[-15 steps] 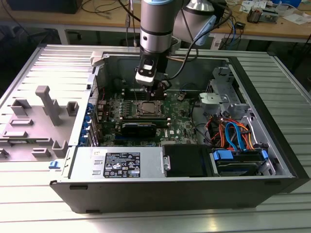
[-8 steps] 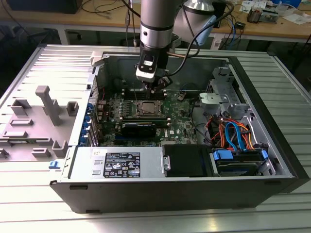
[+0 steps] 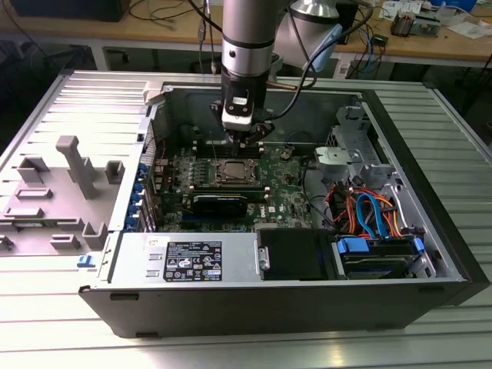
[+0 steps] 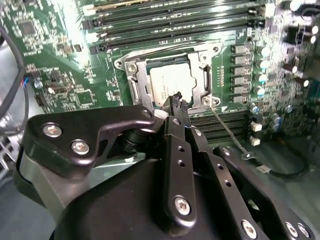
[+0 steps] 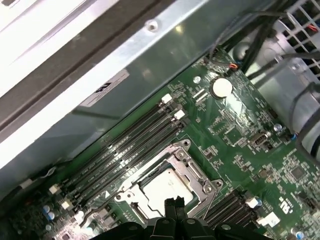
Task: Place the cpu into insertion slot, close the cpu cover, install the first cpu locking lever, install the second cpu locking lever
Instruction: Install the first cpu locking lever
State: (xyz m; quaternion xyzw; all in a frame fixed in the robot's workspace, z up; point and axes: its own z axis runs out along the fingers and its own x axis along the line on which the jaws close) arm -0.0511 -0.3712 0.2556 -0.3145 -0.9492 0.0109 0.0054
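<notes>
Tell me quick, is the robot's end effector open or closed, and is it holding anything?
End effector: closed, fingertips together, holding nothing, close to the cpu.

Dull grey metal cpu, shiny metal cpu cover.

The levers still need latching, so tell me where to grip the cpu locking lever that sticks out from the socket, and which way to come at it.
Grip the cpu locking lever near its free hooked end, far from its pivot at the corner of the cpu cover. It is a thin wire rod slanting away from the cover, so probably come from above, closing across its length.
</notes>
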